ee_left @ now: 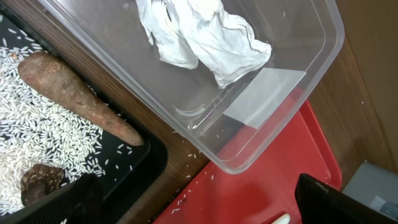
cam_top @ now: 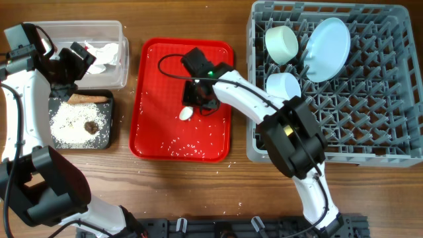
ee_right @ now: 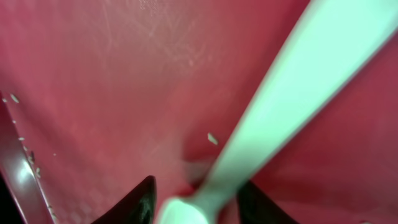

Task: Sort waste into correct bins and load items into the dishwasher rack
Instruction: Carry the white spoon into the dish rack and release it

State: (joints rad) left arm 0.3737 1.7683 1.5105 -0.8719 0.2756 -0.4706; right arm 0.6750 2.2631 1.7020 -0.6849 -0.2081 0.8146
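My right gripper (cam_top: 198, 99) is low over the red tray (cam_top: 152, 79). Its fingers (ee_right: 199, 202) straddle the handle of the white spoon (ee_right: 280, 106), with a gap on one side. The spoon's bowl (cam_top: 187, 113) lies on the tray. My left gripper (cam_top: 82, 56) is open and empty (ee_left: 199, 205) beside the clear tub (cam_top: 115, 30), which holds the crumpled napkin (ee_left: 199, 37). The black tray (cam_top: 109, 122) holds rice (ee_left: 37, 137), the brown stick (ee_left: 74, 96) and the brown lump (ee_left: 40, 183). The plate (cam_top: 328, 47) and two bowls (cam_top: 282, 43) (cam_top: 284, 86) stand in the grey rack (cam_top: 370, 112). The yellow cup is partly visible in the rack under the right arm; the sachet wrapper is out of view.
Loose rice grains (cam_top: 175, 149) lie scattered on the red tray's front part and on the wood between the trays. The rack stands close to the red tray's right edge. The right arm's cable loops over the tray's back.
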